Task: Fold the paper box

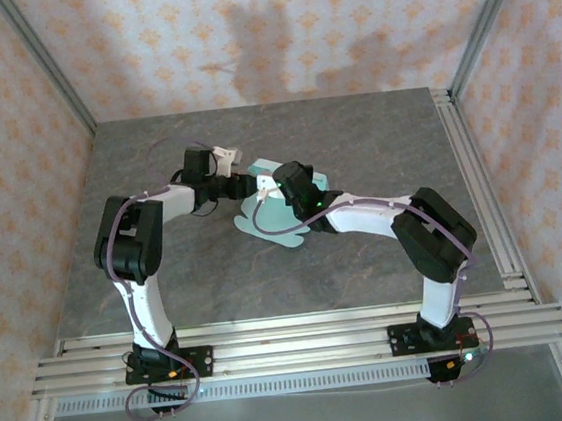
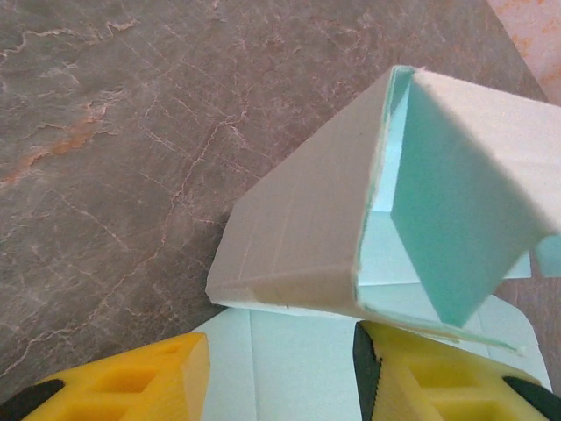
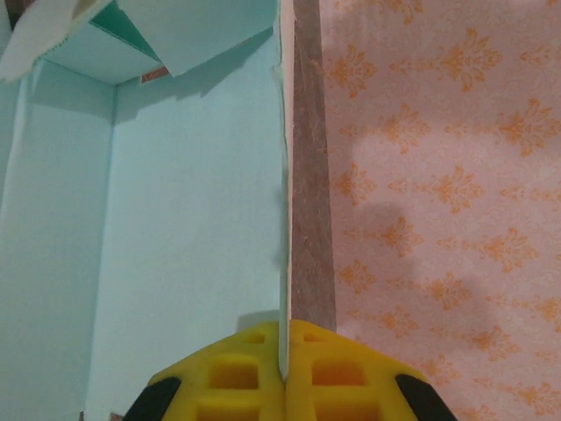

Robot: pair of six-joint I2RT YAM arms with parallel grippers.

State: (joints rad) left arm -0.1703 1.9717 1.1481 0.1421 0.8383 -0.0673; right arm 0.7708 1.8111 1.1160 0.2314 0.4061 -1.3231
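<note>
Here the pale mint paper box (image 1: 274,221) stands half-folded, walls raised.

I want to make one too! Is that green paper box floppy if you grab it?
Probably bendy: the paper box is thin card, and the right hand pinches just one sheet edge. Likely light, since folded walls stand up by themselves in the left wrist view. It could crease easily if squeezed.
</note>
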